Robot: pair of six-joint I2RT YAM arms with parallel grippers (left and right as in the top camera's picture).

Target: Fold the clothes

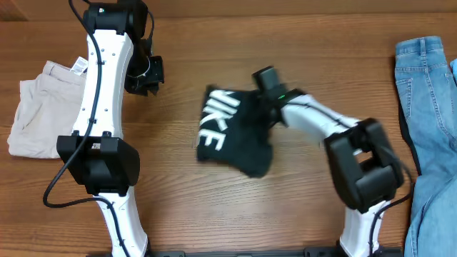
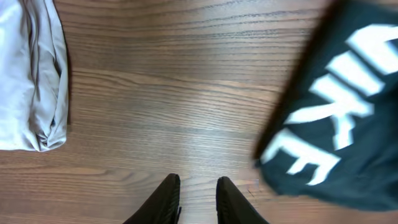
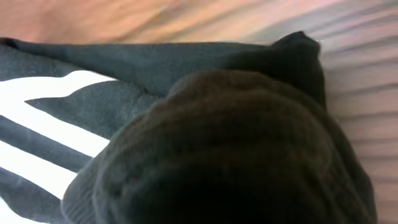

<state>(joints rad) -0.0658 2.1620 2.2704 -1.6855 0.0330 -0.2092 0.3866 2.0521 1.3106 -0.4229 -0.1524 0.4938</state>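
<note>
The clothes [image 1: 239,139] are a bunched black T-shirt with white NIKE lettering at the table's middle. My right gripper [image 1: 265,96] is at the shirt's upper right edge, shut on the fabric. In the right wrist view dark cloth [image 3: 205,143] fills most of the frame and hides the fingers. My left gripper [image 1: 145,84] hangs left of the shirt, apart from it. In the left wrist view that gripper [image 2: 198,186] is narrowly open over bare wood with nothing between its fingers, and the shirt [image 2: 348,124] lies to its right.
Folded beige shorts [image 1: 39,107] lie at the far left, also seen at the left edge as pale cloth [image 2: 31,74]. Light blue jeans [image 1: 432,128] lie along the right edge. Bare wood runs between the shorts and the shirt.
</note>
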